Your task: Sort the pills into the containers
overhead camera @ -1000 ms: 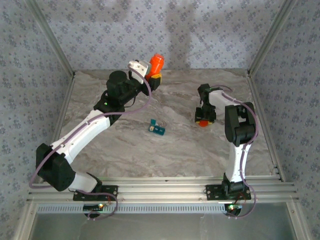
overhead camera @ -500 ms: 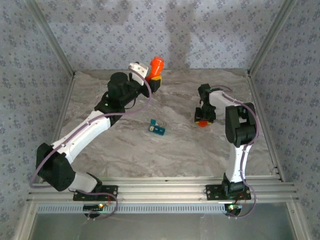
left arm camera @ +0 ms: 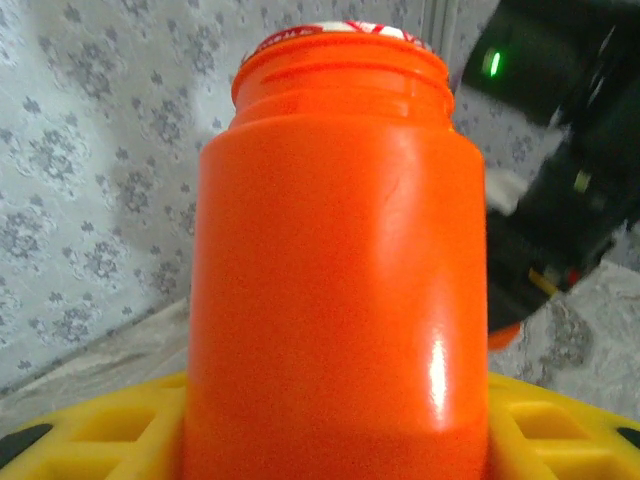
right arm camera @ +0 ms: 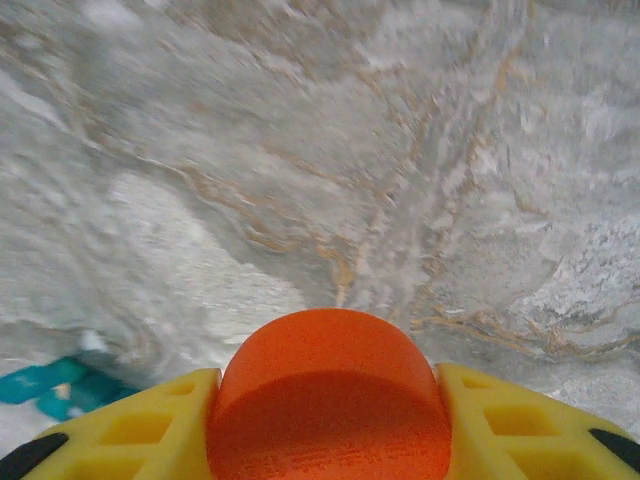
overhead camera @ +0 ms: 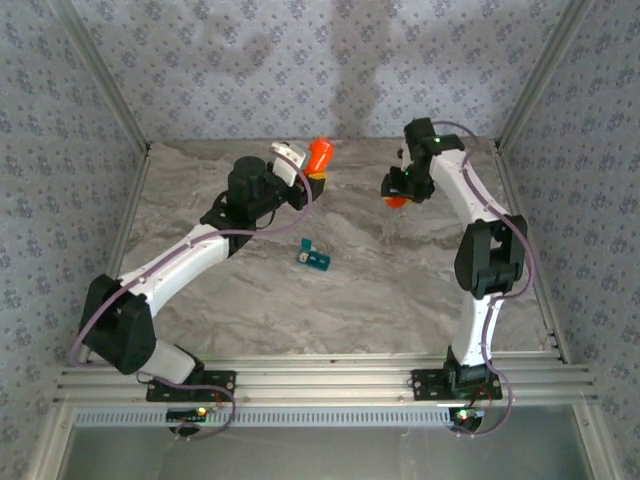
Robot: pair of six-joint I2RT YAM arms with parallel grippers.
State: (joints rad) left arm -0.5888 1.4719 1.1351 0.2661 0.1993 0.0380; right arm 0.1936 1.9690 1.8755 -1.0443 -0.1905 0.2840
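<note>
Marbled grey-beige tabletop (overhead camera: 350, 290), tan veins. Pale blue-grey floral wallpaper panels (overhead camera: 200, 70) on three sides, silver aluminium corner posts (overhead camera: 103, 78), slotted aluminium rail (overhead camera: 330, 378) along the near edge. Diffuse light, soft shadows on back panel.

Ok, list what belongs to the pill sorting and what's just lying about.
Job: teal compartment strip; orange pill bottle in left gripper; orange cap in right gripper.
Not the job: marble tabletop; patterned walls.
</note>
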